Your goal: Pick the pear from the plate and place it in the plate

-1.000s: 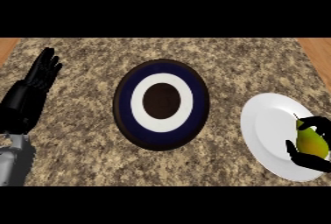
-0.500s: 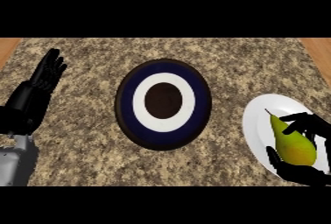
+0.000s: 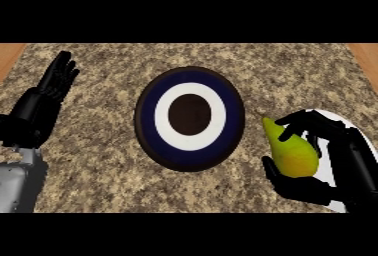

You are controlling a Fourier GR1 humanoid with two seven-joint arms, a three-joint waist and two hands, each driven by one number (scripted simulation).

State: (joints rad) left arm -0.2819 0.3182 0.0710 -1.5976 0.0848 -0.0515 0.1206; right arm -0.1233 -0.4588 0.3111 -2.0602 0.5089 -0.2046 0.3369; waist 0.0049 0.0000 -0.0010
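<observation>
A yellow-green pear (image 3: 290, 151) is held in my right hand (image 3: 336, 160), whose fingers and thumb curl round it; it hangs over the counter between the two plates, stem end pointing up-left. The white plate (image 3: 339, 121) at the right edge is mostly hidden behind that hand and forearm. A dark blue plate (image 3: 190, 117) with a white ring and a brown centre lies in the middle of the counter, just left of the pear. My left hand (image 3: 46, 97) rests open at the left edge, fingers up.
The speckled stone counter (image 3: 103, 165) spreads around the plates. Wooden edges show at the far left (image 3: 9, 55) and far right (image 3: 366, 55) corners.
My right hand has lifted the pear off the white plate and carried it left toward the blue plate. The left hand has shifted slightly upward.
</observation>
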